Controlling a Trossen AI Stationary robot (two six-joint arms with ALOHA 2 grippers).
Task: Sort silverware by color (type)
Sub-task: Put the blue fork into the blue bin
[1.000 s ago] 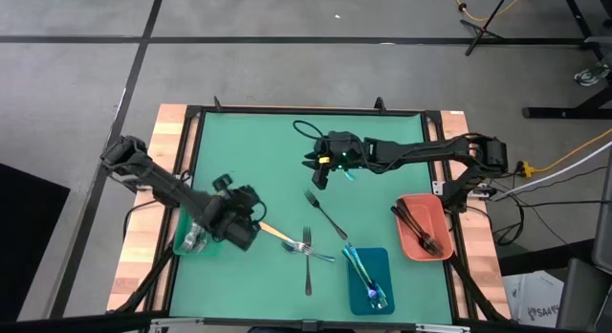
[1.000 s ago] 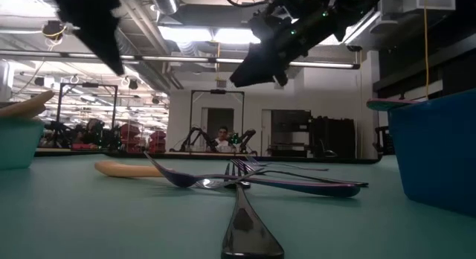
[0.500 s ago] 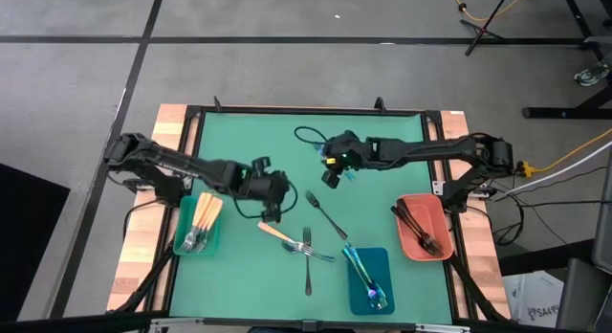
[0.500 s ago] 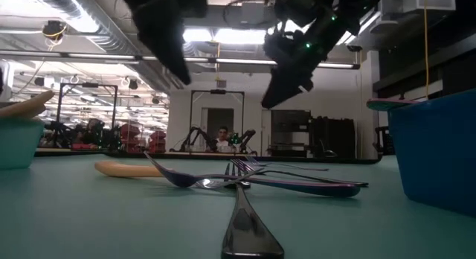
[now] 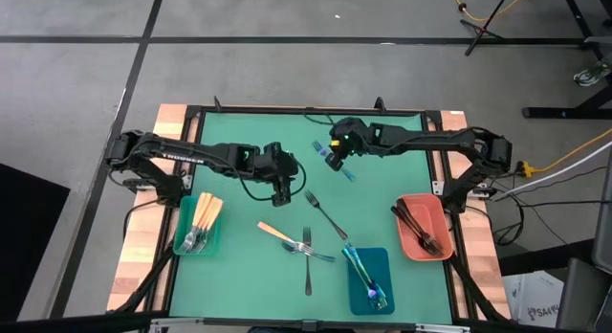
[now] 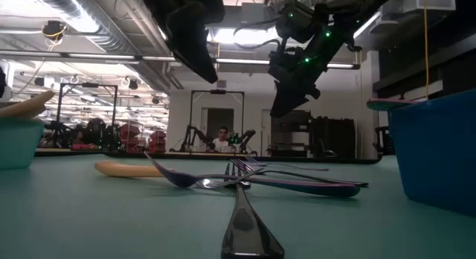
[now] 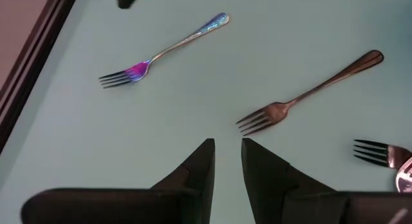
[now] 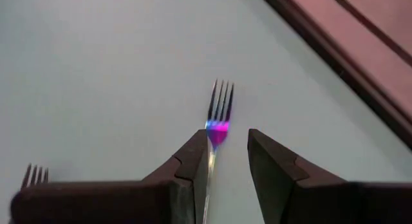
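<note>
My left gripper [image 5: 284,188] has swung from lower left to centre, parted, empty. My right gripper [image 5: 334,158] hovers parted over the rainbow fork [image 7: 164,51], likely next.

Around the crossed forks [image 5: 304,247] on the desk [image 5: 239,276]: one tray [image 5: 198,225] left, two trays [image 5: 369,278] [image 5: 422,228] right, a lone fork [image 5: 326,214] behind; my end effectors [image 5: 283,193] [image 5: 334,161] hover farther behind.
</note>
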